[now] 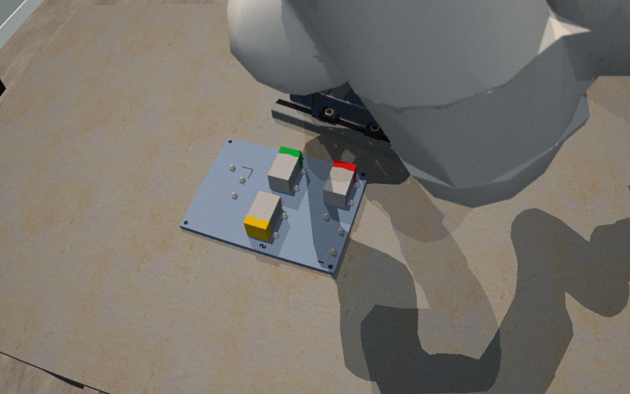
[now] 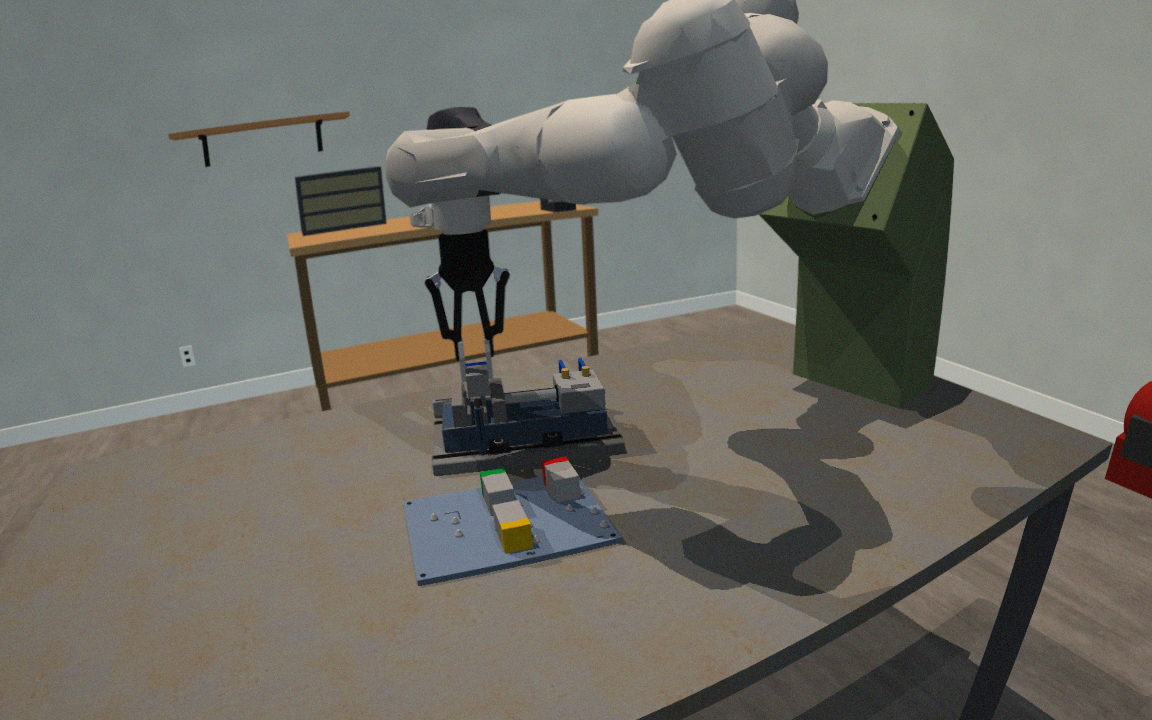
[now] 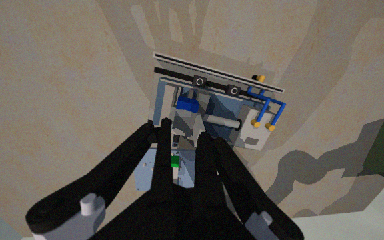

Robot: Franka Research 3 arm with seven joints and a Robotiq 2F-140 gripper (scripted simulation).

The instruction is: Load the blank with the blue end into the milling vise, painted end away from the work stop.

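Note:
My gripper [image 3: 184,117] is shut on the blue-ended blank [image 3: 187,115], a grey block with its blue end pointing away from the infeed plate. It holds the blank at the milling vise [image 2: 522,420], close to the end block without hoses. The jaw with blue hoses [image 3: 252,133] stands apart on the other side, and a grey rod [image 3: 222,121] runs between. In the exterior view the gripper [image 2: 473,362] hangs upright over the vise's left end. I cannot tell whether the blank touches the low bars. In the top view the arm hides the gripper.
The infeed plate [image 1: 282,204] lies in front of the vise and carries the green-ended blank [image 1: 285,168], the yellow-ended blank [image 1: 262,215] and the red-ended blank [image 1: 340,183], among small pins. A green pedestal [image 2: 871,259] stands at the right.

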